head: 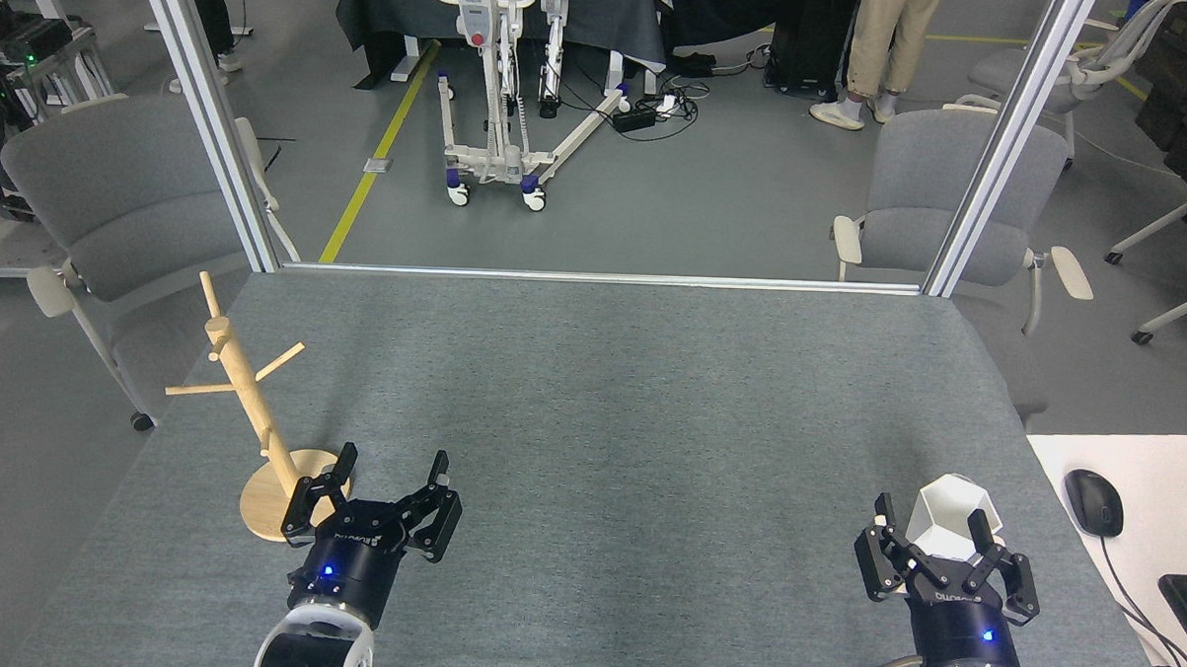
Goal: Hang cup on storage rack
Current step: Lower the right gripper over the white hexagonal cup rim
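Note:
The white faceted cup (946, 512) stands upright on the grey table near its front right, rim facing up. My right gripper (933, 520) is open, its two black fingers spread wide near the cup in view; I cannot tell whether they are around it or higher than it, or whether they touch it. The wooden storage rack (248, 386) stands at the table's left, its post leaning left in view, with angled pegs and a round base (264, 508). My left gripper (393, 467) is open and holds nothing, just right of the rack's base, with one finger close to the base's edge.
The grey felt table (601, 403) is framed at the back by two aluminium posts (211, 113). A white desk with a mouse (1093, 501) and keyboard adjoins on the right. Grey chairs, a wheeled stand and a person's legs lie beyond the table.

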`<act>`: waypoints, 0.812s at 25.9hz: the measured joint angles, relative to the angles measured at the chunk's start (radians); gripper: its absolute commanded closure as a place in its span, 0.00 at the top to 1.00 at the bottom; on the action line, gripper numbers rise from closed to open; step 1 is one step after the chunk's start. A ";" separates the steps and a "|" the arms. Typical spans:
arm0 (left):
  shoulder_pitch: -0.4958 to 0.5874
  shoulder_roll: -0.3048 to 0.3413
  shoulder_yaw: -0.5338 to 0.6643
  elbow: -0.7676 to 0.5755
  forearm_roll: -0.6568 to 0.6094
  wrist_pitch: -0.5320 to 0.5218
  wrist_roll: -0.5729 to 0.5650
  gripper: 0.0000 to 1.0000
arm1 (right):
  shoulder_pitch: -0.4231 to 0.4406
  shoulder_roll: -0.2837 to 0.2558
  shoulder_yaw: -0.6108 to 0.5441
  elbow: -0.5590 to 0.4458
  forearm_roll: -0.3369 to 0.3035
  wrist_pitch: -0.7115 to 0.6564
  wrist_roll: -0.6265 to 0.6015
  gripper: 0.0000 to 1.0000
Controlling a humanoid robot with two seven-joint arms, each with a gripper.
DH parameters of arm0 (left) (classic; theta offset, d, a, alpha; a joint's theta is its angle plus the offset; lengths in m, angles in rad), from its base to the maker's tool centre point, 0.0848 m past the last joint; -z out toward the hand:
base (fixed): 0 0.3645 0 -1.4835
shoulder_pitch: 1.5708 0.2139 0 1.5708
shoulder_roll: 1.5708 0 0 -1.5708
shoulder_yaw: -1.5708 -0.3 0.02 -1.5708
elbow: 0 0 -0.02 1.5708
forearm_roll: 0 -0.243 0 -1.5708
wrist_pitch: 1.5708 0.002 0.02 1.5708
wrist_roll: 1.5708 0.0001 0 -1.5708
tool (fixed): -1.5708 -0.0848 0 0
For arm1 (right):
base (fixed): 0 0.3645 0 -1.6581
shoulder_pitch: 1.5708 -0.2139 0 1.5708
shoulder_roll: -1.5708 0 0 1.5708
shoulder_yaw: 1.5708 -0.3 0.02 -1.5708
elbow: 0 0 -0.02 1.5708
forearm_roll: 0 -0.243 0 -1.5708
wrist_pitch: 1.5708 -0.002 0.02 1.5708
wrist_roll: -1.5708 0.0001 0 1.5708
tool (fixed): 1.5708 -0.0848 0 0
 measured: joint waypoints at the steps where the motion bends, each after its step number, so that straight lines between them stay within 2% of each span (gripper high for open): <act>1: 0.000 -0.001 -0.001 0.001 0.000 0.001 0.000 0.99 | 0.000 0.000 0.000 0.000 0.000 0.000 0.000 0.99; 15: 0.002 -0.021 -0.005 -0.016 0.008 0.017 0.001 0.99 | 0.007 -0.007 -0.005 0.002 0.000 0.000 0.000 0.99; 21: 0.002 -0.029 -0.007 -0.022 0.008 0.017 -0.009 0.99 | 0.040 -0.025 -0.050 0.003 0.003 0.003 0.003 0.99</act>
